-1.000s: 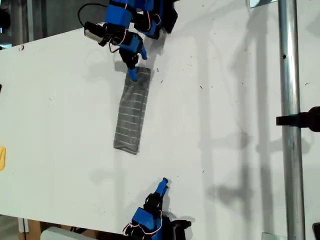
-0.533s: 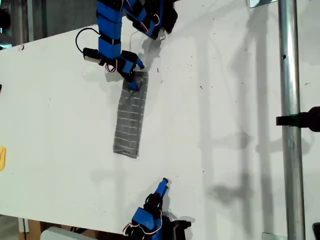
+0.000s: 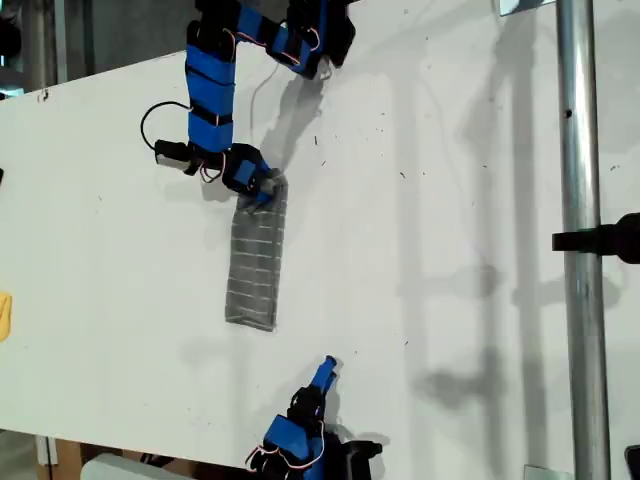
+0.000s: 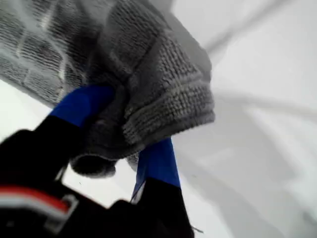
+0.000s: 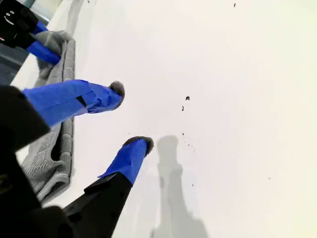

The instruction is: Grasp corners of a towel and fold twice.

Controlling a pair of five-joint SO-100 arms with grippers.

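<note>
The towel (image 3: 255, 265) lies as a narrow grey striped strip folded lengthwise on the white table (image 3: 450, 200). My first gripper (image 3: 262, 190) is shut on the strip's far end. In the first wrist view its blue jaws (image 4: 126, 126) pinch bunched fabric, and a thick folded corner (image 4: 188, 104) curls over them. My second gripper (image 3: 325, 372) is open near the table's front edge, apart from the towel's near end. The second wrist view shows its fingertips (image 5: 131, 116) spread over bare table, with the towel (image 5: 54, 148) beside them.
A vertical metal pole (image 3: 580, 240) with a black clamp (image 3: 605, 240) stands at the exterior view's right. A yellow object (image 3: 4, 315) shows at the exterior view's left edge. The first arm's cable (image 3: 160, 120) loops above the table.
My first gripper has moved down and toward the exterior view's left with the towel's far end, so the strip now looks shorter. The second arm has not moved.
</note>
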